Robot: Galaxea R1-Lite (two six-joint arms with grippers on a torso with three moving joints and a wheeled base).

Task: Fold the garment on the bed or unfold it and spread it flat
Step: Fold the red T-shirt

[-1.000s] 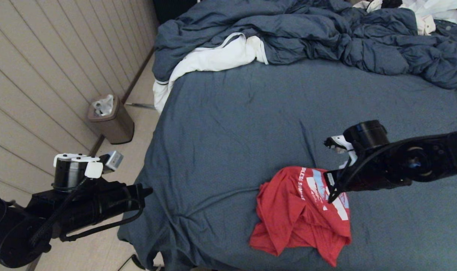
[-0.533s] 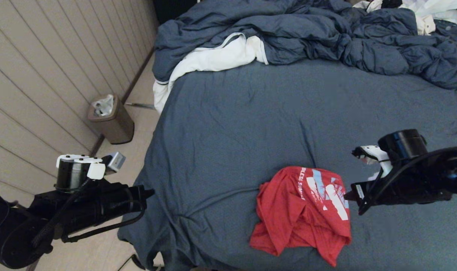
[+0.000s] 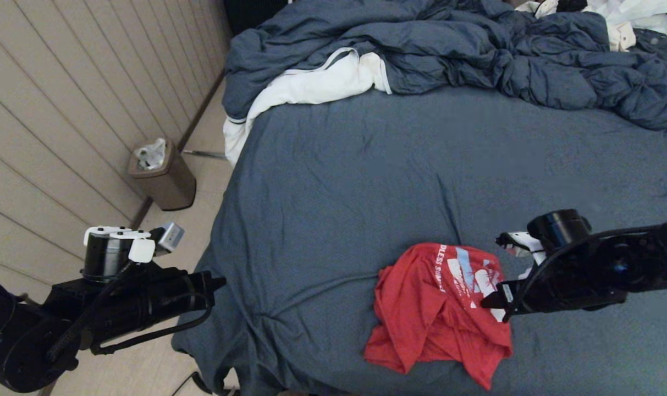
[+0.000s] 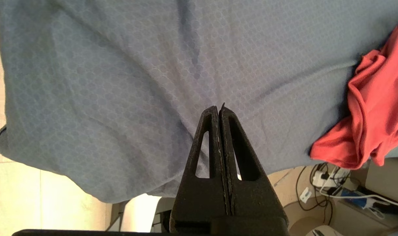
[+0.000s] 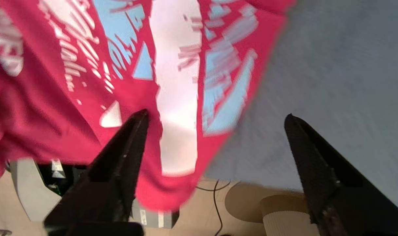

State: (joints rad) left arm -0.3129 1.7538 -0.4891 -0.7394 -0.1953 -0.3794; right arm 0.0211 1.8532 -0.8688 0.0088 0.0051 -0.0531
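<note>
The red T-shirt [image 3: 437, 313] lies crumpled near the front edge of the bed [image 3: 366, 187], with its white and light-blue print facing up on its right part. My right gripper [image 3: 495, 308] hovers over the shirt's right edge. In the right wrist view that gripper [image 5: 215, 114] is open, its two black fingers spread wide with the printed shirt [image 5: 120, 72] beneath and nothing between them. My left gripper [image 3: 215, 283] is parked off the bed's left front corner; in the left wrist view it [image 4: 219, 108] is shut and empty, with the shirt [image 4: 376, 108] off to one side.
A rumpled blue duvet [image 3: 448, 49] is heaped along the far side of the bed, with a white cloth [image 3: 306, 88] at its left end. A brown waste bin [image 3: 163, 173] stands on the floor by the panelled wall.
My right gripper swung away to the right of the shirt, then came back left and lower, and now hangs over the shirt's right edge. The shirt and the left arm have not moved.
</note>
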